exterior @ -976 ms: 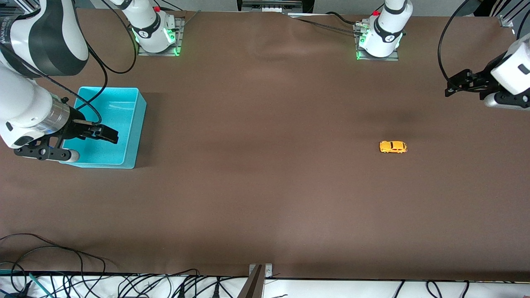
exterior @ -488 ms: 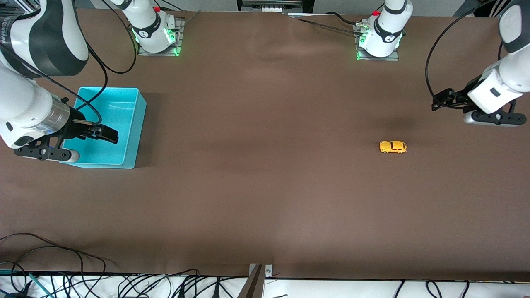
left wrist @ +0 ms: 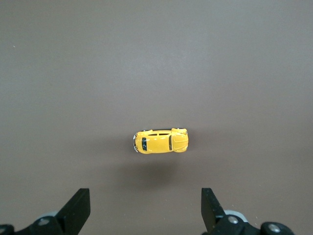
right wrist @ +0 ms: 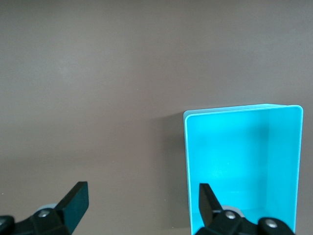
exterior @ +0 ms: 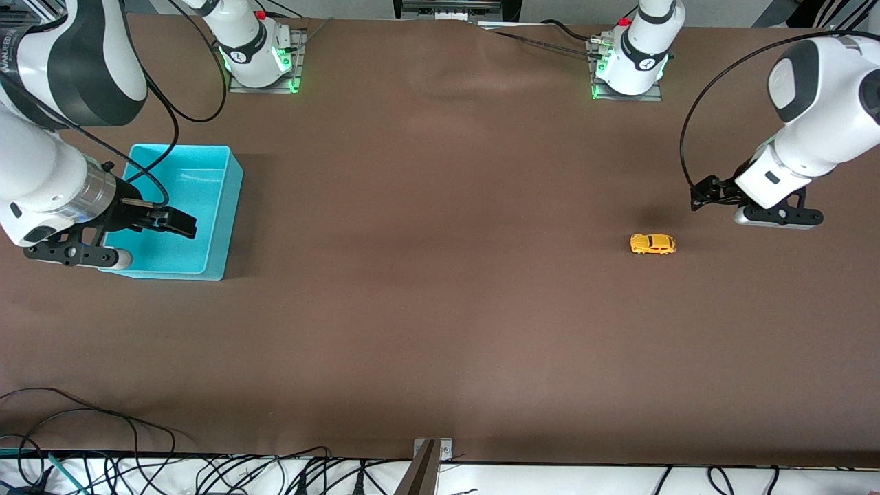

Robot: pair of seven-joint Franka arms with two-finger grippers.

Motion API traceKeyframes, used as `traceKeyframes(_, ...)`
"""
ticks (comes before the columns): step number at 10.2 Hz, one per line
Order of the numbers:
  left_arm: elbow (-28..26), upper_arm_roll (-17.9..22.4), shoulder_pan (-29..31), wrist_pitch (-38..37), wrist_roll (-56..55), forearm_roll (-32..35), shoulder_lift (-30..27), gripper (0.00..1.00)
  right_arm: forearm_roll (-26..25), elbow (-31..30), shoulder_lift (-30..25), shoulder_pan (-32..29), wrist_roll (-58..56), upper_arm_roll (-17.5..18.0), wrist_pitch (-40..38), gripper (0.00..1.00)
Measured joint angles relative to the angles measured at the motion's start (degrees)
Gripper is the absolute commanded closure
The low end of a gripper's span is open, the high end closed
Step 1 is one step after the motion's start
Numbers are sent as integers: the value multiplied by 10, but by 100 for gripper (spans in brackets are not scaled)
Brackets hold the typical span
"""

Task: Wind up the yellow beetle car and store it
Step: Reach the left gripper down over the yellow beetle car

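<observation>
Front view first: I see the yellow beetle car [exterior: 653, 244] sitting on its wheels on the brown table [exterior: 426, 275], toward the left arm's end and well apart from the turquoise bin [exterior: 180, 210], which stands at the right arm's end. My left gripper [exterior: 700, 196] hangs in the air over bare table near the car, a little toward the bases from it and not touching it; from this angle I cannot judge its fingers. My right gripper [exterior: 180, 224] hovers over the bin's open interior with that arm waiting, and nothing shows between its fingers. Left wrist view: the car [left wrist: 160, 141] lies on plain brown table [left wrist: 156, 58], lengthwise across the span between the two dark fingers [left wrist: 78, 208], which stand spread wide with the car in the gap's direction but clear of both tips; the left gripper [left wrist: 145, 208] holds nothing. Right wrist view: the bin [right wrist: 243, 166] shows its bright turquoise walls and floor, and I can see nothing inside the part that is visible. The right gripper [right wrist: 142, 203] is spread wide as well, one finger over the bin's rim area, the other over bare table [right wrist: 98, 98] beside the bin, and it grips nothing.
</observation>
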Motion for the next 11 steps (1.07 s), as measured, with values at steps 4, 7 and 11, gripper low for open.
traceKeyframes(4, -47, 0, 3, 106, 1, 0, 45, 0, 0, 0, 0, 0, 0, 0, 0, 0)
traceKeyframes(7, -52, -3, -3, 150, 12, 1, 98, 0, 0, 0, 0, 0, 0, 0, 0, 0)
traceKeyframes(11, -52, -5, -5, 191, 128, 0, 150, 0, 0, 0, 0, 0, 0, 0, 0, 0)
